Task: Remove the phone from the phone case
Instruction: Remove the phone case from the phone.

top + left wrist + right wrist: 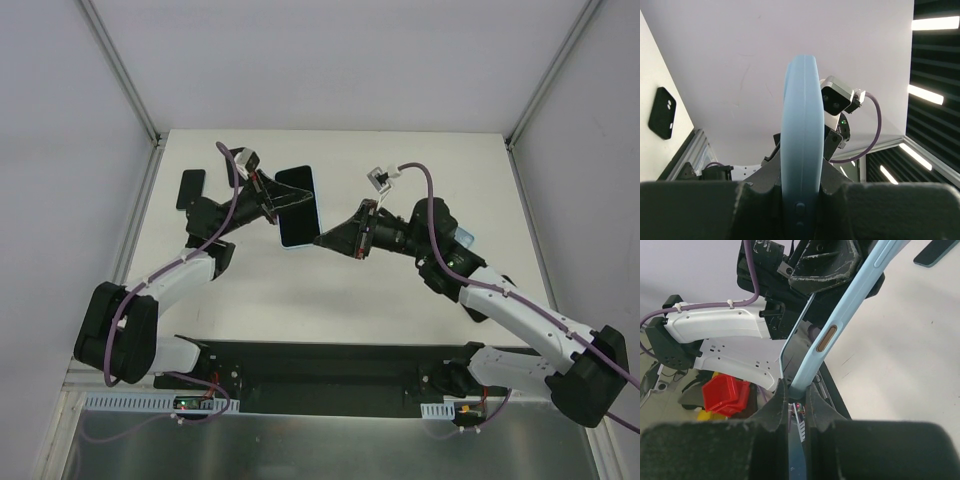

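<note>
The phone is sitting inside the light-blue phone case, its dark face filling the case from rim to rim in the top view. Both are hanging in the air above the white table, touching nothing but the two sets of jaws.

The left arm is reaching in from the left. Its jaws are closing on the phone case, one finger on each flat side, so in the left wrist view the blue side edge is rising straight up from between them. A small side button is showing on that edge just above the fingers.

The right arm is coming in from the right and meeting the near right corner of the phone case. Its jaws are pinching shut on that end. In the right wrist view the blue side wall is slanting up and away from the fingers, with an oval side button partway up. A thin dark edge is lying along the wall's inner side, and whether it is lifting away there I cannot tell.

A black case is lying flat on the table by the near right corner, well apart from the held phone. It is showing no phone in it, only its camera cut-outs.
</note>
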`<state>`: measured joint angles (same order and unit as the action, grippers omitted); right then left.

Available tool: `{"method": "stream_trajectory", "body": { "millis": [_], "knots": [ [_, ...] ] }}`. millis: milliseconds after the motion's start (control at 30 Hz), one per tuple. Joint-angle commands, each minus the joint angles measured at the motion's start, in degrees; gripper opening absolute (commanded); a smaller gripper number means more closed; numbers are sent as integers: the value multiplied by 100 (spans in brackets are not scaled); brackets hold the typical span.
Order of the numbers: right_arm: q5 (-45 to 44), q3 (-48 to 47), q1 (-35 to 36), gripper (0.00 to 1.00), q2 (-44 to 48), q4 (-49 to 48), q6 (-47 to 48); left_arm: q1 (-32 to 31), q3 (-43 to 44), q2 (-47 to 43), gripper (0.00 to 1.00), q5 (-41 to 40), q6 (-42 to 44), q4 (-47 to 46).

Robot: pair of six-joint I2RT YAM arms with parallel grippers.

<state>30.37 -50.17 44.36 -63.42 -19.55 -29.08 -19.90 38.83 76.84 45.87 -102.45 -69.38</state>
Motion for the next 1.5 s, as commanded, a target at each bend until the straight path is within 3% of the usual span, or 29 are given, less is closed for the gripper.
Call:
{"method": "stream_trajectory", "body": {
  "millis": [0,967,1200,1267,1367,1400,1467],
  "knots": [
    [417,-361,82,2,137,-717,1106,-198,-130,-380,0,-298,-617,294],
    [1595,-1012,-32,1,-513,-726,1757,-295,81,-652,0,107,-785,654],
    [1306,-933,-155,1,-610,-682,1626,-295,213,-793,0,177,-715,777],
    [938,-1046,-234,1,-654,-176,1353,-286,230,-855,0,133,-496,908],
    [402,-1293,-279,37,-611,712,993,-225,292,-943,0,72,12,1312],
    [226,-1276,-279,55,-541,846,862,-199,344,-951,0,28,128,1400],
    [-204,-1013,-279,63,-225,874,441,-137,388,-943,0,1,470,1498]
  ]
}}
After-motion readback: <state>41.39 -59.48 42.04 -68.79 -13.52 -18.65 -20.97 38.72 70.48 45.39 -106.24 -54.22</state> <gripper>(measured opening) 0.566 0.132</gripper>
